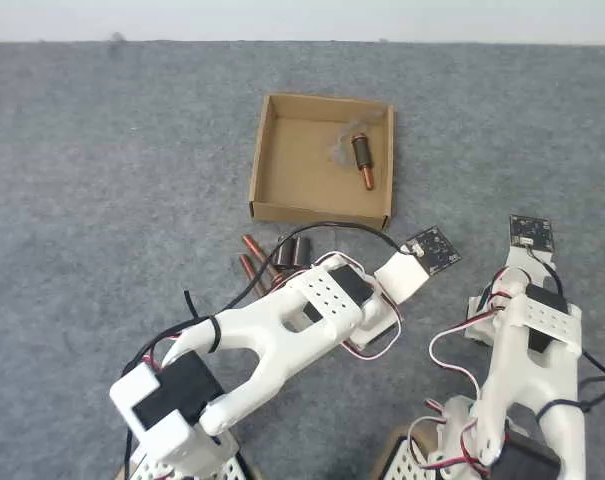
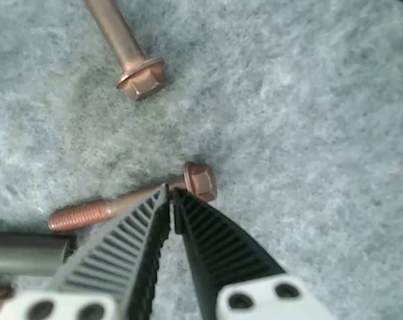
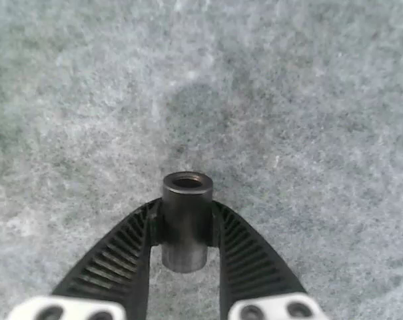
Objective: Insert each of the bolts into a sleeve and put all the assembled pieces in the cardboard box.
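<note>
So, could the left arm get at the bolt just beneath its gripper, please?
Probably yes: the left gripper hangs right over that bolt with nothing between; its near-shut jaws would need opening first.

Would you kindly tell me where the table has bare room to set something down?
Free: the mat left of the cardboard box, and right of it. Crowded: in front of the box, with bolts, sleeves and the left gripper.

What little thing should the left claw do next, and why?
Probably open to grip the bolt: the left claw is shut empty just above it near its head, it lies on the carpet, and the right claw holds a sleeve waiting.
</note>
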Tool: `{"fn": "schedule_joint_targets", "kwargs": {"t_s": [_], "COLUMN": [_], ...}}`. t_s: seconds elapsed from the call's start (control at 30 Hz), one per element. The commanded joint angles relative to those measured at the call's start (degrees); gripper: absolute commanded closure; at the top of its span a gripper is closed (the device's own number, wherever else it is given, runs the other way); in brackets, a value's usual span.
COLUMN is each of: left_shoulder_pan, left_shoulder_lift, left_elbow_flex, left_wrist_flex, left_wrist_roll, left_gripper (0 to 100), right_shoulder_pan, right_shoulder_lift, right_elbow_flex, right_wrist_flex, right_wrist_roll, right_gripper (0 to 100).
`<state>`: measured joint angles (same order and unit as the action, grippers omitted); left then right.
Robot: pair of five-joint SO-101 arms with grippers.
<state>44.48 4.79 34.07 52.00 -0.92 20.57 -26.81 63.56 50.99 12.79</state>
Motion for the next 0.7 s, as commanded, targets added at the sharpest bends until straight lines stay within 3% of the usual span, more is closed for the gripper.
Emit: {"fn": "schedule_joint_targets", "kwargs": {"t_s": [0.0, 0.23, 0.67], "left_shoulder_pan": [-0.09, 1.58, 1.49], "left_shoulder_lift": [-0.70, -3.25, -2.46], "left_elbow_flex": [-2.15, -0.40, 0.57], "left_wrist_flex": [0.88, 3.96, 0.88], "left_wrist_roll": [0.53, -4.04, -3.96], "left_gripper": [99, 99, 99], "right_shoulder_pan": [0.31, 0.22, 0.22], "right_shoulder_lift": [-2.77, -2.77, -2.77], "right_elbow_flex": [-0.09, -0.09, -0.09], "right_wrist_flex": [-0.13, -0.22, -0.13], "right_wrist_roll": [0.62, 0.62, 0.62], "right_gripper": [99.1, 99.1, 99.1]}}
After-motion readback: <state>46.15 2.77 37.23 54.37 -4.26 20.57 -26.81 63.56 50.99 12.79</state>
